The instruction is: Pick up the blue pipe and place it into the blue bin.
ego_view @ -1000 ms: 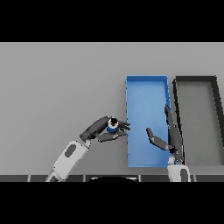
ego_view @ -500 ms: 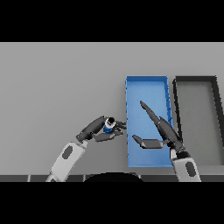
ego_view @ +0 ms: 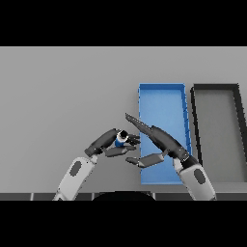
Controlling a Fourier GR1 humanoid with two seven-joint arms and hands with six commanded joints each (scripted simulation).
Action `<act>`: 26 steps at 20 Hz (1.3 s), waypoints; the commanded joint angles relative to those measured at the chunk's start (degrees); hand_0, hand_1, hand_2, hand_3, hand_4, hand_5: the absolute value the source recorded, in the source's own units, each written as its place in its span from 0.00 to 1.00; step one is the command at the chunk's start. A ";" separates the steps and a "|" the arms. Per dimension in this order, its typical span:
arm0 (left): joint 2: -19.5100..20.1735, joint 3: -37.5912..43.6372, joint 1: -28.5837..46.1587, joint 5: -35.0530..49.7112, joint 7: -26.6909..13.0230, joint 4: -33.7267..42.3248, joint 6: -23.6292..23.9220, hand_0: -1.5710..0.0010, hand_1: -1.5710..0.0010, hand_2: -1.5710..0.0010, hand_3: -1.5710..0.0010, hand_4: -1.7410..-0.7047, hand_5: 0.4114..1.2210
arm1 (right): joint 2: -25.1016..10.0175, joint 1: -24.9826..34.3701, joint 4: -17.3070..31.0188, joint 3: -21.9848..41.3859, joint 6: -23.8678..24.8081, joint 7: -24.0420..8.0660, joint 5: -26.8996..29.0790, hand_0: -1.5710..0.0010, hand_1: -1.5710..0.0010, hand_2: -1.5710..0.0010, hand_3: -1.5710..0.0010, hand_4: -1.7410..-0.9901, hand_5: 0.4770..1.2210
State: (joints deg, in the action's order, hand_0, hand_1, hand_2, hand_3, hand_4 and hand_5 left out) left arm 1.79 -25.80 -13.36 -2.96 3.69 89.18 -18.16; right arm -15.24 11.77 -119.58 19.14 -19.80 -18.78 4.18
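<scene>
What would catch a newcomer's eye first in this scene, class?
The bright blue bin stands out right of centre on the grey table, with a dark bin beside it on the right. In front, the left hand grips a small blue pipe, and the open right hand reaches across the blue bin's near-left edge.

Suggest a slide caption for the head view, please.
Left hand grips small blue pipe beside rectangular blue bin; open right hand reaches toward it.

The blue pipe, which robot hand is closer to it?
Left. The left hand has its fingers curled round the blue pipe. The right hand is open just to the pipe's right, by the blue bin's left edge, not touching the pipe.
</scene>
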 commanded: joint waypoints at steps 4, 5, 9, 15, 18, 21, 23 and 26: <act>-0.38 1.37 -0.74 0.89 -0.21 -0.87 -2.65 0.00 0.00 0.00 0.00 0.26 1.00 | 2.01 6.24 3.75 2.09 -1.67 -3.30 0.62 1.00 1.00 1.00 1.00 0.73 0.05; -0.82 1.69 -1.11 1.37 -0.33 -0.69 -3.22 0.00 0.00 0.00 0.00 0.26 1.00 | 2.85 8.09 5.79 2.20 -1.99 -4.34 0.82 1.00 1.00 1.00 1.00 0.73 0.05; -1.51 2.56 -0.76 0.51 0.86 -1.22 -4.31 0.00 0.00 0.00 0.00 0.27 1.00 | 4.80 12.07 10.01 2.65 -3.38 -4.90 1.44 1.00 0.98 0.96 1.00 0.70 0.05; -2.15 3.61 -0.08 1.03 -1.80 -0.67 -5.11 0.00 0.00 0.02 0.23 0.09 1.00 | 7.08 14.98 13.34 3.93 -4.57 -5.15 0.79 0.38 0.37 0.37 0.50 0.33 0.11; -3.61 3.39 -0.62 -0.15 -0.63 -1.58 -4.65 0.00 0.00 0.01 0.17 0.05 1.00 | 8.72 13.95 13.44 2.91 -4.19 -3.49 3.18 0.20 0.19 0.19 0.27 0.33 0.41; -3.63 3.50 -0.64 -0.60 1.34 -2.14 -5.24 0.00 0.00 0.01 0.13 0.02 1.00 | 9.47 13.78 13.38 3.77 -4.33 -0.70 0.48 0.10 0.10 0.10 0.14 0.36 0.70; -3.86 3.72 -0.73 -0.85 1.58 -1.86 -4.88 0.00 0.00 0.02 0.11 0.01 1.00 | 10.13 13.33 12.87 4.33 -4.29 0.88 -1.13 0.06 0.06 0.06 0.09 0.35 0.81; -3.94 4.05 -0.98 -1.10 0.85 -1.92 -5.04 0.00 0.00 0.01 0.09 0.01 1.00 | 11.80 11.85 12.94 2.89 -4.79 -0.31 1.12 0.03 0.03 0.03 0.05 0.33 0.90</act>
State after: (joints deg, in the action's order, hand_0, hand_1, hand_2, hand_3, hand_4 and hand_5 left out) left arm -2.19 -21.75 -14.37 -4.01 4.85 87.28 -23.31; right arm -3.44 23.60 -106.62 22.01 -24.64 -19.02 5.26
